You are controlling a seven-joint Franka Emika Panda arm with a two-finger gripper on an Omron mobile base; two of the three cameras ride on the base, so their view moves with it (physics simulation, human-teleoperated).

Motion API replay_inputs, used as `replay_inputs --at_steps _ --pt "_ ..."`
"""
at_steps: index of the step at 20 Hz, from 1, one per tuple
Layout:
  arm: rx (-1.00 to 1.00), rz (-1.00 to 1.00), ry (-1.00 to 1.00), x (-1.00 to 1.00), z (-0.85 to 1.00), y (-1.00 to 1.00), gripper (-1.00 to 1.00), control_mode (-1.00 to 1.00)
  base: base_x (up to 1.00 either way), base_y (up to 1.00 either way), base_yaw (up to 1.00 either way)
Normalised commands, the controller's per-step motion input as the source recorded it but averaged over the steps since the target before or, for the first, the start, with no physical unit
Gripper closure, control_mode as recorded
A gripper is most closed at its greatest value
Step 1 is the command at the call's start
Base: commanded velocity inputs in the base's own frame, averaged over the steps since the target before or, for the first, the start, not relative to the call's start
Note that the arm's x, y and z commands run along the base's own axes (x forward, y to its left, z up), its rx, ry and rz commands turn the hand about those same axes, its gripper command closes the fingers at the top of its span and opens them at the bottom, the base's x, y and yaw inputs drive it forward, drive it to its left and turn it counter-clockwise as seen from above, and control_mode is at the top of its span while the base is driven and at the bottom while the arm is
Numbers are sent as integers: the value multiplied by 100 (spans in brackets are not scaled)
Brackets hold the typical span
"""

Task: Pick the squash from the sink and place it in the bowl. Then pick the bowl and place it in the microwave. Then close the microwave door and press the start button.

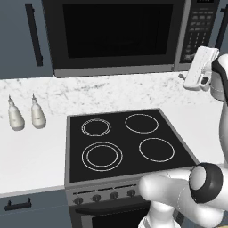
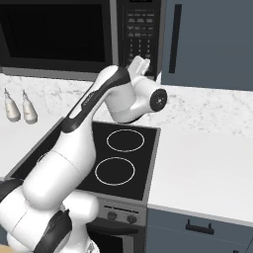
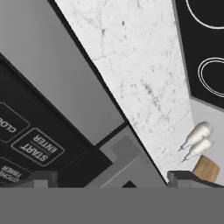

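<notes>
Gripper point(image 3: 111, 177) is sitting wide open right now with nothing between the fingers, hovering just below the button panel point(image 2: 140, 34) at the right side of the microwave point(image 1: 111, 35). You're looking at the START/ENTER button point(image 3: 38, 146) off to the left in the hand view, so the tips aren't lined up on it, and that's the main thing I'd be worrying about.

With the fingers spread this far, you're risking one tip landing on a neighbouring key (there's a timer key and a clock-ish one right next to it) or the two tips straddling the button and pressing nothing. The hand is also coming at the panel at a steep angle, so a push could skid along the face instead of pressing in.

Microwave door point(image 1: 116, 33) is looking closed from the left base view. I'm not spotting the squash, bowl or sink from here, so I can't tell whether the bowl is actually inside.
</notes>
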Motion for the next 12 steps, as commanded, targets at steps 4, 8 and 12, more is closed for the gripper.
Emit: replay_inputs --at_steps 4,8,12 --pt "5 0 0 22 -5 -7 -100 -100 0 0 0" --pt "4 0 1 33 -13 0 -100 -100 0 0 0" --pt "5 0 3 41 -13 -1 -100 -100 0 0 0"
